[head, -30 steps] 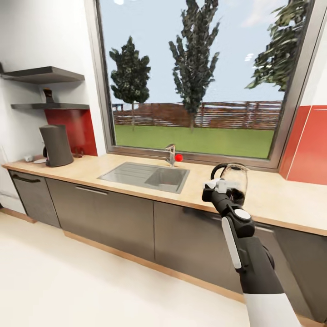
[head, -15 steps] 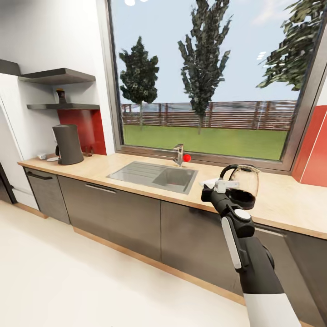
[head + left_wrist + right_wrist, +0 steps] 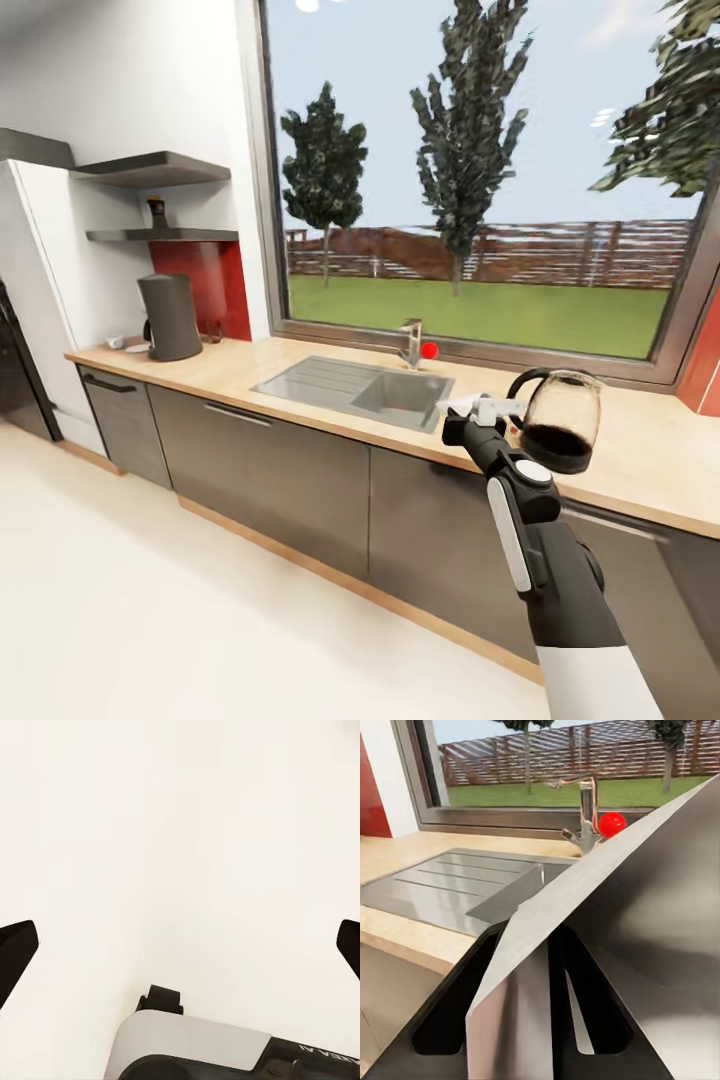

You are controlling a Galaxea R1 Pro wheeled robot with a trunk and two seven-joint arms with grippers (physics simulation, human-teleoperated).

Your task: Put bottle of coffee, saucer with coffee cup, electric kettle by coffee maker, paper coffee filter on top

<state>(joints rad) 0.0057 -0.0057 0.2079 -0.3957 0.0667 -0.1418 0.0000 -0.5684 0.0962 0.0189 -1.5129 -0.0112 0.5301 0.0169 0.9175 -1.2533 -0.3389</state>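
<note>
The right gripper (image 3: 487,408) grips the paper coffee filter; the kettle (image 3: 560,420) stands on the counter (image 3: 640,470) right of the sink (image 3: 350,385). The coffee maker (image 3: 170,317) stands far left along the counter, well away, with the bottle (image 3: 156,211) on the shelf (image 3: 160,235) above it. The left gripper (image 3: 180,945) hangs open over pale floor. Cup and saucer beside the maker are too small to make out.

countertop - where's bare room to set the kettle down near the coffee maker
Bare wood runs along the countertop between the coffee maker and the sink. The corner left of the coffee maker is crowded by a small saucer and cup. The right gripper holds the paper coffee filter; the electric kettle stands right of the sink.
</note>
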